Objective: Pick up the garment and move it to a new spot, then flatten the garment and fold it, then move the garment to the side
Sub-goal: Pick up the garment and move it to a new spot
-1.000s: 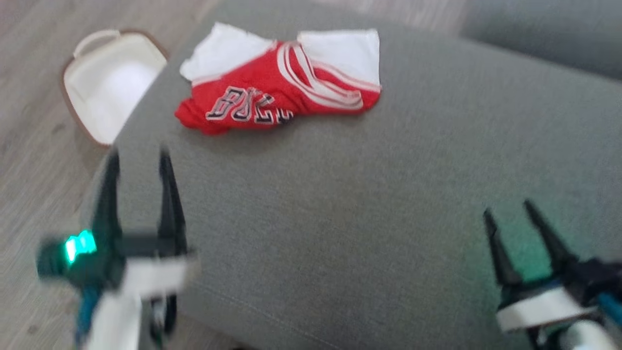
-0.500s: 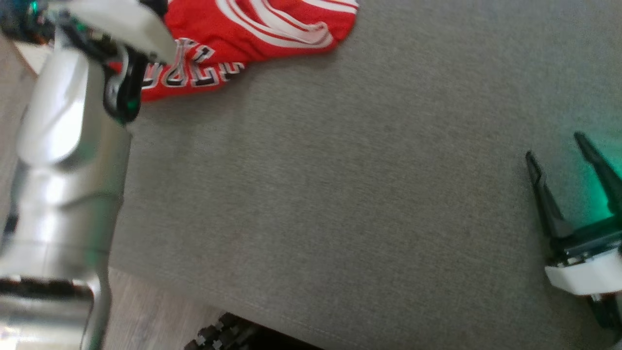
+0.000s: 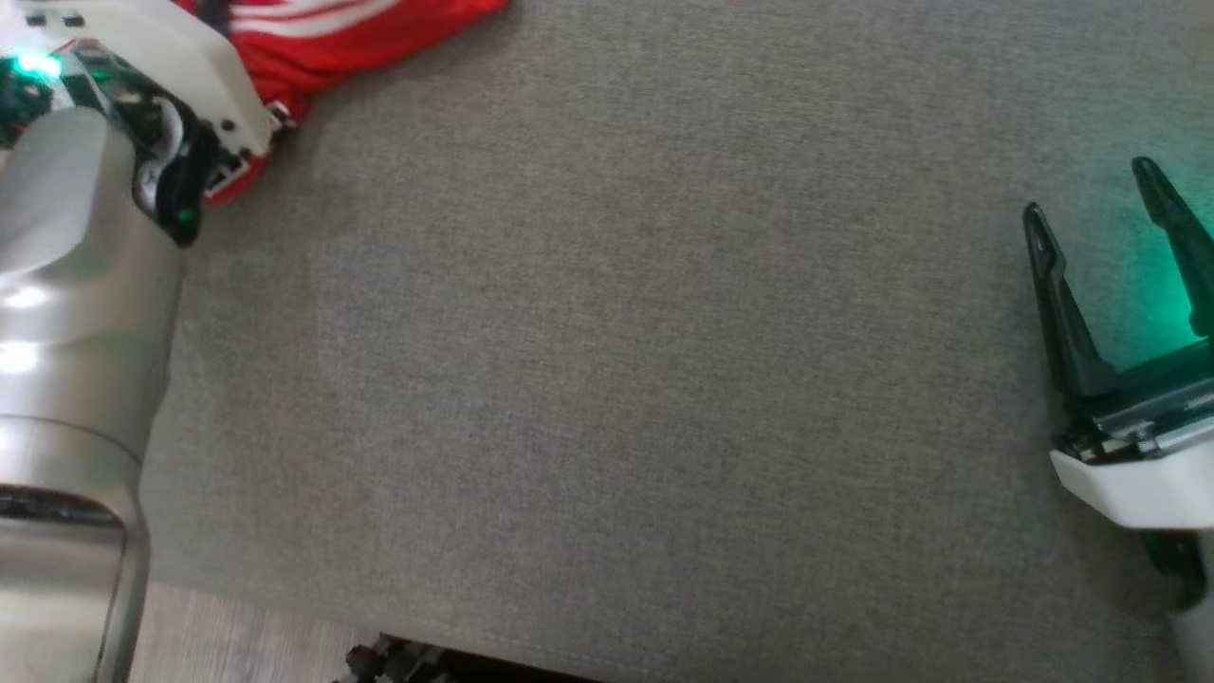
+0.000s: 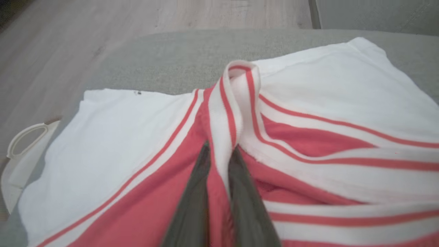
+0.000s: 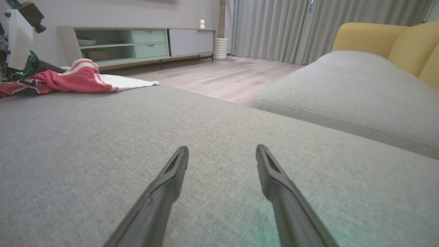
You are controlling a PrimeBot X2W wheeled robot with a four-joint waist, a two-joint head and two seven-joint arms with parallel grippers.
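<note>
One striped fold of the garment (image 4: 113, 144) is pinched by the left gripper (image 4: 219, 151); the right gripper (image 5: 222, 148) is spread, empty. A slow, straight lift is advised, lest the thin pinch be lost.

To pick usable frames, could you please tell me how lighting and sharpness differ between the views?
Head view: fairly sharp, green glow on the cushion beside the right gripper. Left wrist view: left gripper blurred, garment washed pale. Right wrist view: crisp, faint green tint below.

Left pincer (image 4: 220, 147) reached garment (image 4: 113, 137); jaws went from wide to clamped on striped trim (image 4: 240, 92); head camera dipped.
</note>
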